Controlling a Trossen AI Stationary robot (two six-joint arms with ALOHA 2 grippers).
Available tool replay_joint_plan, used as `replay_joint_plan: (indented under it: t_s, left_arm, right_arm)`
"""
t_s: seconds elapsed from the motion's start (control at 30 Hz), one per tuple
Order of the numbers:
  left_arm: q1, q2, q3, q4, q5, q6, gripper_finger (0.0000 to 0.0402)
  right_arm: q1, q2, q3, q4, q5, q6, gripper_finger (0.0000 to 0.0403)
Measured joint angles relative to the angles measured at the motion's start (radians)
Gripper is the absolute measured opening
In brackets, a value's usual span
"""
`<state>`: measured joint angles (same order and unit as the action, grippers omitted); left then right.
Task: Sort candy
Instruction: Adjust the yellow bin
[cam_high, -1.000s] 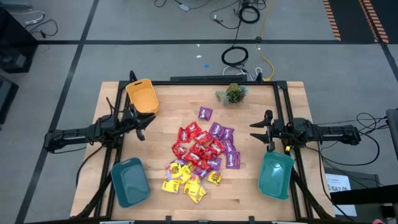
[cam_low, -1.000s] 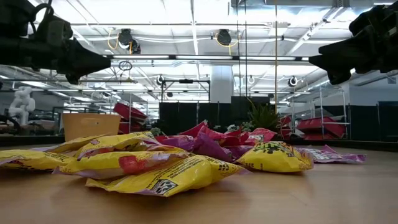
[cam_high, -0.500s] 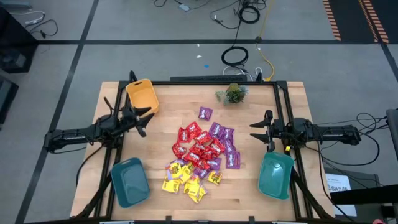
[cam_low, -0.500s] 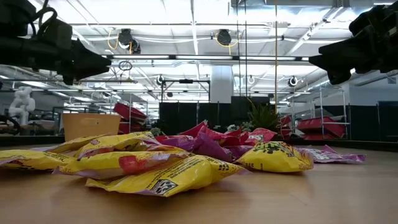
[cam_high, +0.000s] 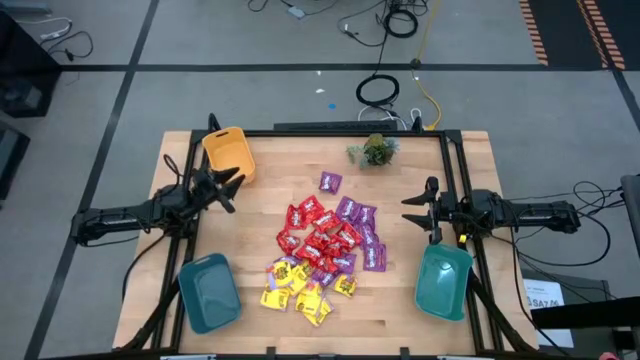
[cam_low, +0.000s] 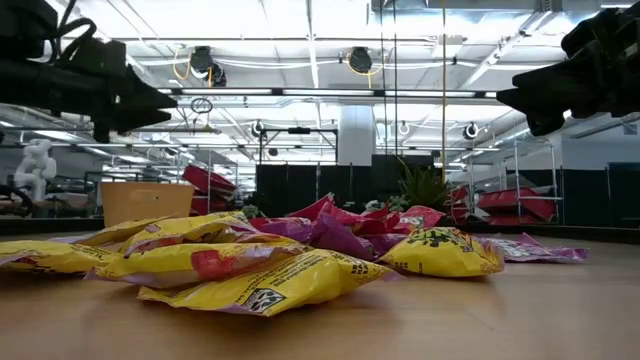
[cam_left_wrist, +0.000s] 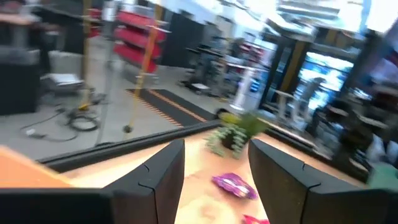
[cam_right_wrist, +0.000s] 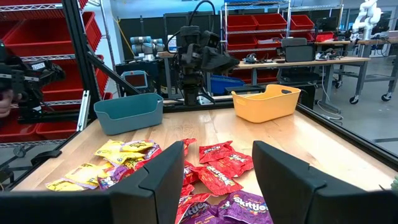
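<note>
From above, the candy (cam_high: 323, 252) lies heaped mid-worktop: red and purple packets toward the far side, yellow ones nearest the front edge, and one purple packet (cam_high: 330, 181) apart, near the small green plant (cam_high: 376, 151). Bare wood rings the heap on every side. The left tool (cam_high: 228, 184) hangs just beside the orange bin (cam_high: 228, 155) at the far left corner, fingers spread and holding nothing. The right tool (cam_high: 418, 210) sits by the right edge, just beyond the right teal bin (cam_high: 443, 282), also spread and empty. A second teal bin (cam_high: 208, 291) stands at the front left.

At worktop height, yellow packets (cam_low: 240, 270) fill the foreground, with both arms high above them and open air between.

The left wrist view shows parted fingers (cam_left_wrist: 160, 180) framing the lone purple packet (cam_left_wrist: 234, 185) and the plant (cam_left_wrist: 239, 129) at the far edge.

The right wrist view shows parted fingers (cam_right_wrist: 163, 171) over red packets (cam_right_wrist: 219, 163), with clear wood up to the bins.
</note>
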<state>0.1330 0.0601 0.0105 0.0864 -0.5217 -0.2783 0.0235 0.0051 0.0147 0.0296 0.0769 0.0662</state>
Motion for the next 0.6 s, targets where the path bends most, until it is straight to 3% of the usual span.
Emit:
replay_joint_plan:
  t_s: [0.1, 0.3, 0.53, 0.6]
  left_arm:
    - [0.024, 0.018, 0.044, -0.083, -0.058, -0.038, 0.0187]
    - [0.119, 0.134, 0.202, -0.231, -0.063, -0.038, 0.0187]
    - [0.271, 0.390, 0.491, -0.474, -0.027, -0.030, 0.0187]
    - [0.329, 0.482, 0.577, -0.549, 0.024, -0.025, 0.0187]
  right_arm:
    - [0.000, 0.000, 0.000, 0.000, 0.000, 0.000, 0.0183]
    - [0.000, 0.000, 0.000, 0.000, 0.000, 0.000, 0.0183]
    - [0.000, 0.000, 0.000, 0.000, 0.000, 0.000, 0.0183]
    - [0.000, 0.000, 0.000, 0.000, 0.000, 0.000, 0.0183]
